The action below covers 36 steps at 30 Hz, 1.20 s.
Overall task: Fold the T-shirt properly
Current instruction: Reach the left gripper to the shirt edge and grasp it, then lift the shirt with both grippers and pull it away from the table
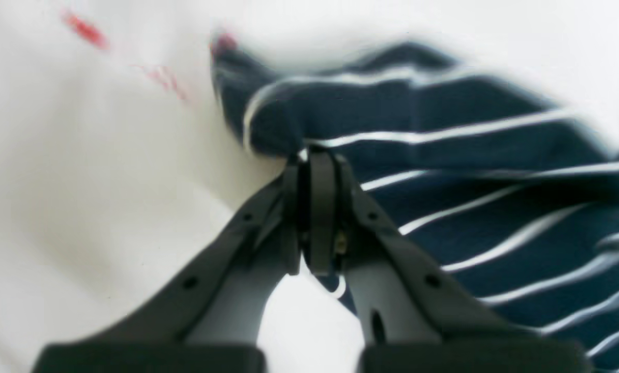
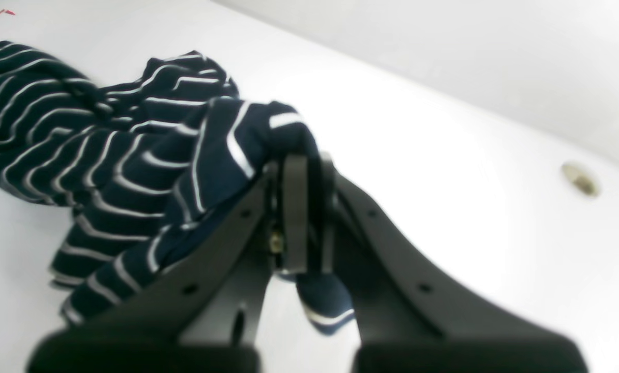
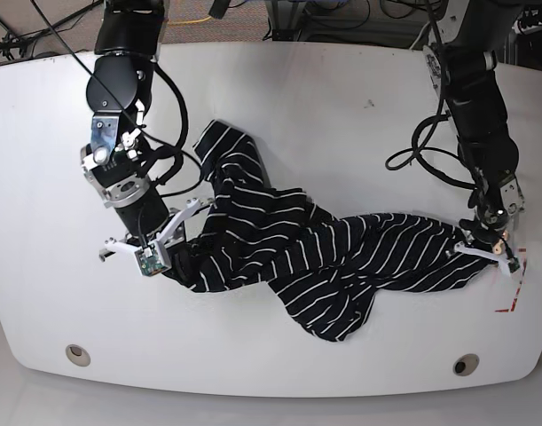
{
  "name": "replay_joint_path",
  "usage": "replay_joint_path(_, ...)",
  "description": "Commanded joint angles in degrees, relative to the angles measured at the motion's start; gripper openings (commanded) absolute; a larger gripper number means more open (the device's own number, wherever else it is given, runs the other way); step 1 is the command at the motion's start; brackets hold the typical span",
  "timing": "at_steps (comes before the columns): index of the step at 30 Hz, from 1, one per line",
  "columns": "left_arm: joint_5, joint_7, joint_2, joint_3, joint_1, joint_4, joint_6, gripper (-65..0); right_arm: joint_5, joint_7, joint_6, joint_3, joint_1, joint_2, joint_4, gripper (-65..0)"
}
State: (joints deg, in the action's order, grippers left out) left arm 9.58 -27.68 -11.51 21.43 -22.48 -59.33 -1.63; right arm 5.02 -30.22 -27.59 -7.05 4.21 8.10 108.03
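soft striped t-shirt (image 3: 315, 257) — rumpled, twisted — on smooth white table (image 3: 341, 115)

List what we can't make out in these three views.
- Left wrist view: far end of the T-shirt and the red marks are motion-blurred; the marks' shape is unreadable.
- Left wrist view: which part of the shirt the left gripper pinches; its closed jaws cover the fabric.
- Right wrist view: the fabric edge inside the right gripper, covered by the jaws.
- Base view: collar and sleeves, lost in the twisted bunching.
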Motion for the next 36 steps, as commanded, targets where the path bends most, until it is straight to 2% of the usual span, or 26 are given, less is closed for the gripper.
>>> replay_joint_path(1, 0.1, -0.8, -1.8, 1.1, -1.8, -9.0, 0.0, -65.0, 0.4, 1.5, 0.6, -0.4, 4.3, 1.9, 1.0, -65.0)
replay_joint_path(6, 0.1, -6.3, -1.8, 3.1, -2.1, -19.7, 0.0, -65.0, -0.1, 1.4, 0.6, -0.4, 11.5, 2.5, -2.0, -65.0)
replay_joint_path(11, -0.1, -9.2, -2.1, 3.2, -2.6, -30.5, 0.0, -65.0, 0.5, -1.8, 0.3, 0.1, 19.0, 6.2, -2.8, -65.0)
replay_joint_path(16, -0.1, -9.2, -4.3, 1.3, -7.9, -33.3, 0.1, -65.0, -0.1, -4.7, -5.2, 0.1, 29.3, 6.6, -7.0, -65.0)
replay_joint_path(21, -0.1, -12.1, -7.8, -0.1, -15.1, -37.8, 0.1, -65.0, 0.0, -9.9, -7.6, 0.1, 38.3, 9.4, -7.6, -65.0)
replay_joint_path(27, 0.0, -12.5, -11.2, -4.2, -26.6, -37.6, 0.3, -65.0, -0.1, -13.7, -10.1, 0.1, 48.0, 9.6, -8.3, -65.0)
replay_joint_path(32, -0.1, -13.2, -11.3, -5.1, -28.5, -37.5, 4.0, -65.0, -0.2, -18.2, -11.6, -0.5, 49.1, 10.3, -5.3, -65.0)
replay_joint_path(36, 0.0, -15.2, -11.0, -5.0, -24.2, -37.9, 5.9, -65.0, 0.3, -18.5, -11.6, -1.9, 41.7, 10.9, -3.2, -65.0)
